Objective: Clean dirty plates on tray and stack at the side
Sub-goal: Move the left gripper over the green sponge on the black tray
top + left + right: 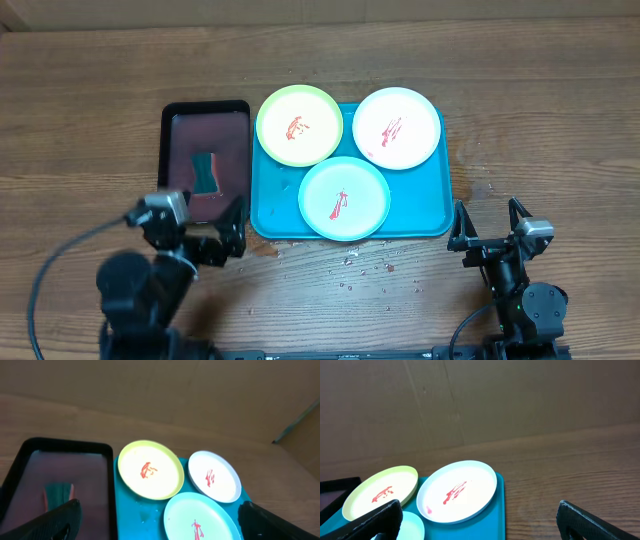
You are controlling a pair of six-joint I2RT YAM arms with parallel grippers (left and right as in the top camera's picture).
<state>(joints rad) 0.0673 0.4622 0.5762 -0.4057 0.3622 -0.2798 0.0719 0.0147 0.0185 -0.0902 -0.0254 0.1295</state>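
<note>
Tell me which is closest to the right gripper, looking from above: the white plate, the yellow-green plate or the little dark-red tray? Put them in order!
From the right gripper, in the overhead view:
1. the white plate, at the far right of the blue tray
2. the yellow-green plate, at that tray's far left
3. the dark-red tray, left of the blue tray

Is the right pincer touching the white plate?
Apart. Overhead shows the right pincer outside the tray, with blue tray floor between it and the white plate.
</note>
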